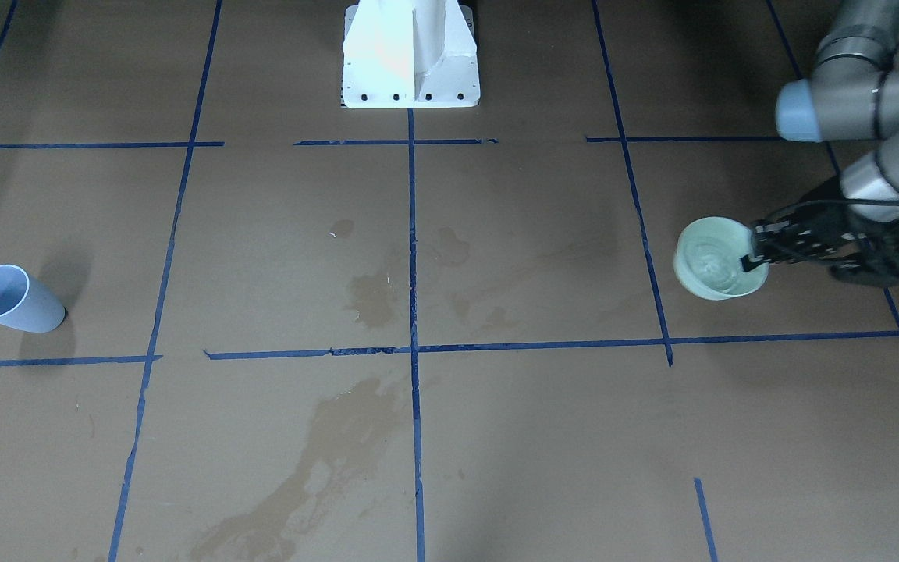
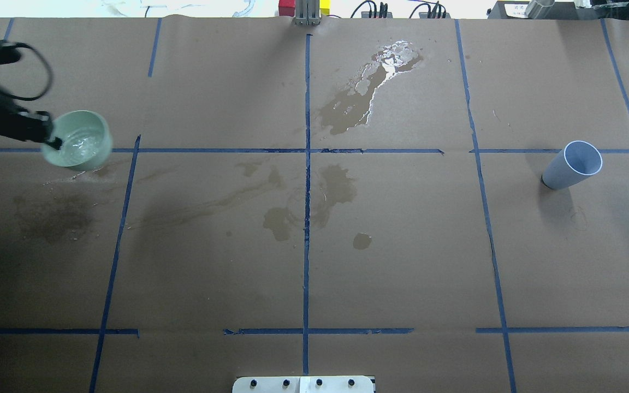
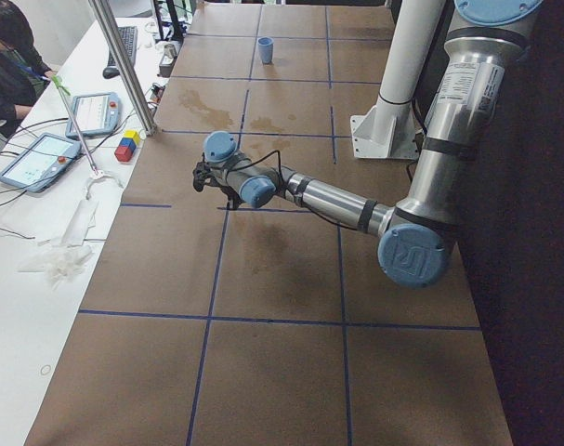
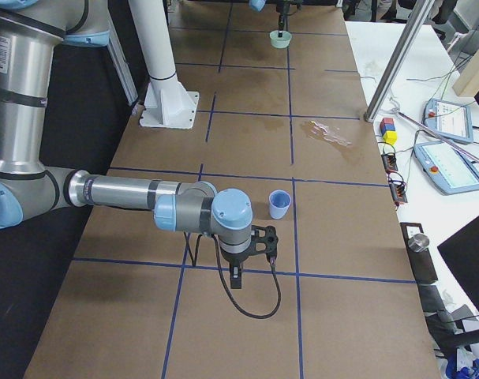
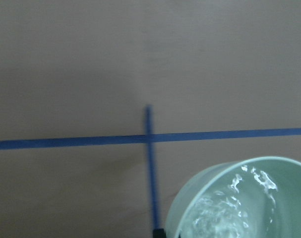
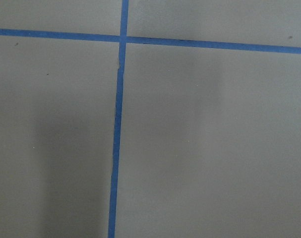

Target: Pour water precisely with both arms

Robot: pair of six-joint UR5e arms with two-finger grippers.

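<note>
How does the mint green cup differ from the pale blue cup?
The green cup holds water and is gripped at its rim by the left gripper; the blue cup stands free and looks empty. The green cup looks wider, the blue cup narrower. Both are upright and open-topped.

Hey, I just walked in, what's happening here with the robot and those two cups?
The left gripper grips the rim of a mint green cup holding water, on the robot's left side. A pale blue cup stands alone on the opposite side, seemingly empty. The right gripper hangs nearby, clear of it. Wet blotches mark the brown paper.
</note>
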